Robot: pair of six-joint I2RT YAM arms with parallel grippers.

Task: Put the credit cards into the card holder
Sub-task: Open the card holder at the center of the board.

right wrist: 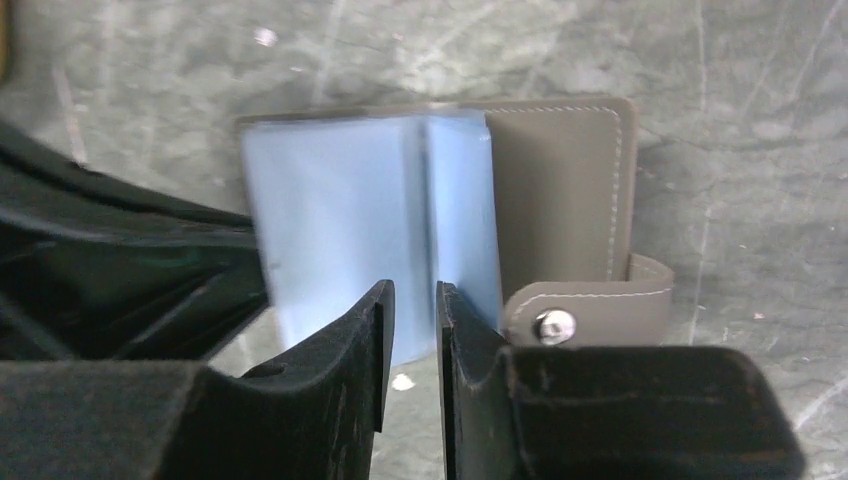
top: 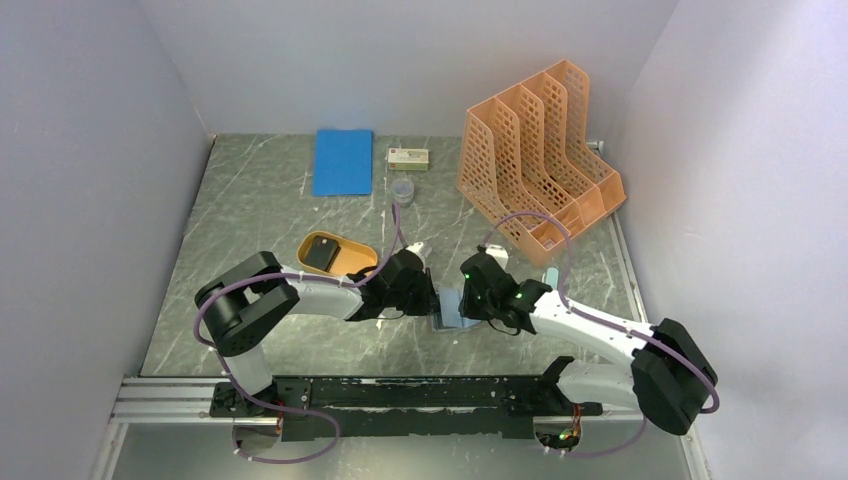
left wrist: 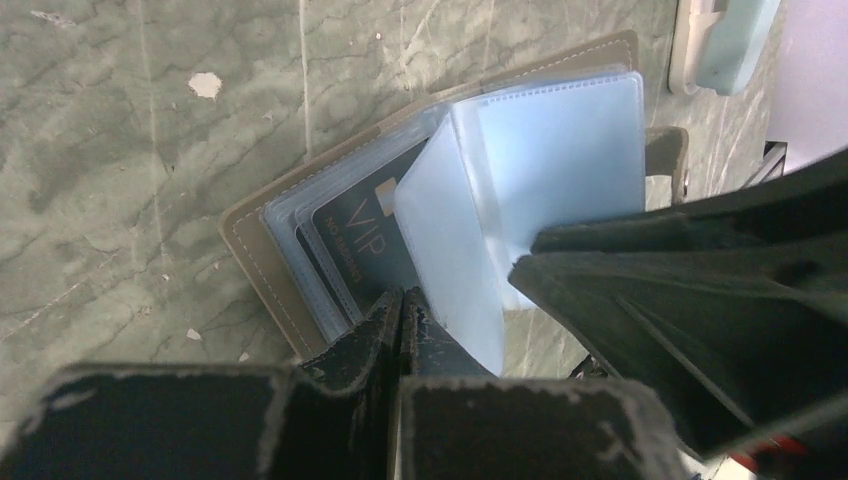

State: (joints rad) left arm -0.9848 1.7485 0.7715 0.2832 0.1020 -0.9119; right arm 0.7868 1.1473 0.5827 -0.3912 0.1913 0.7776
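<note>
Midway on the counter: card holder spread open, one VIP card sleeved.
Left pincer shut at that card's edge, hold unclear; right pincer narrowly apart, empty; second dark card waiting in orange tray.

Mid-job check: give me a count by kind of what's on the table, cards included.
Card holder: 1
Orange tray: 1
Dark cards: 2, one in the tray, one in the holder
Orange file rack: 1
Blue notebook: 1
Small box: 1
Clear cup: 1
Pale unidentified item: 1
Total: 9
</note>
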